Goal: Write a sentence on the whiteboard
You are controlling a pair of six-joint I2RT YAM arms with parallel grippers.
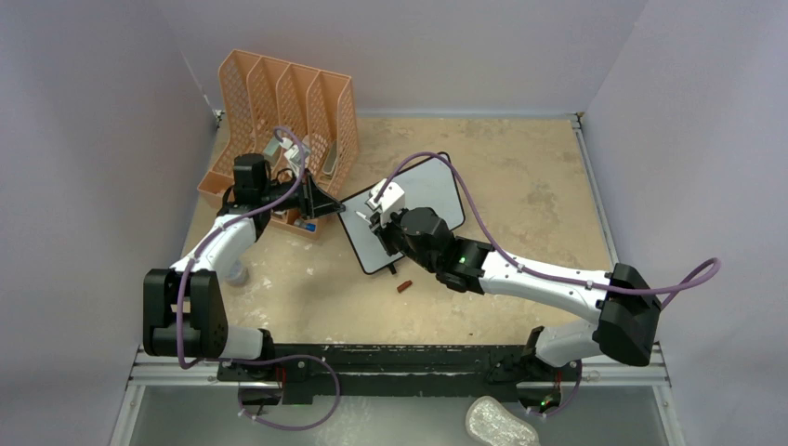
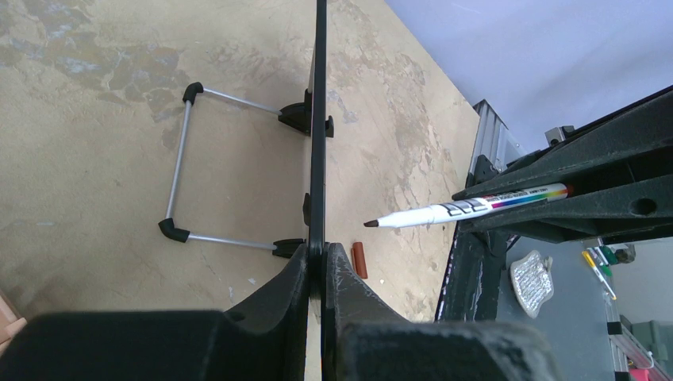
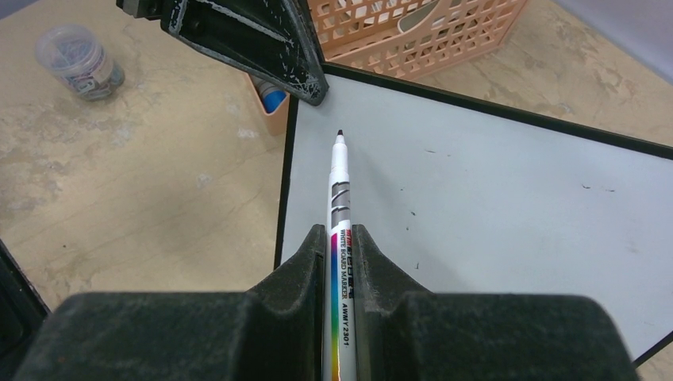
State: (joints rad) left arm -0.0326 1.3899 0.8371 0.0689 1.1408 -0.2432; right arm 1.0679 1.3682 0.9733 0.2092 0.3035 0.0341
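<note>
The whiteboard [image 1: 429, 189] stands tilted on its wire stand [image 2: 184, 171] at mid-table. It is edge-on in the left wrist view [image 2: 319, 119] and shows its white face in the right wrist view [image 3: 476, 206]. No sentence shows on it, only a few small dark specks. My left gripper [image 1: 336, 209] is shut on the board's left edge [image 2: 323, 252]. My right gripper [image 1: 374, 223] is shut on a white whiteboard marker [image 3: 340, 190], uncapped. The marker's tip [image 2: 371, 225] points at the board's upper left corner, a short gap from the face.
An orange perforated file organizer [image 1: 288, 102] stands behind the left gripper, its base in the right wrist view [image 3: 413, 32]. The brown marker cap [image 1: 403, 286] lies in front of the board. A clear jar [image 3: 79, 59] sits at the left.
</note>
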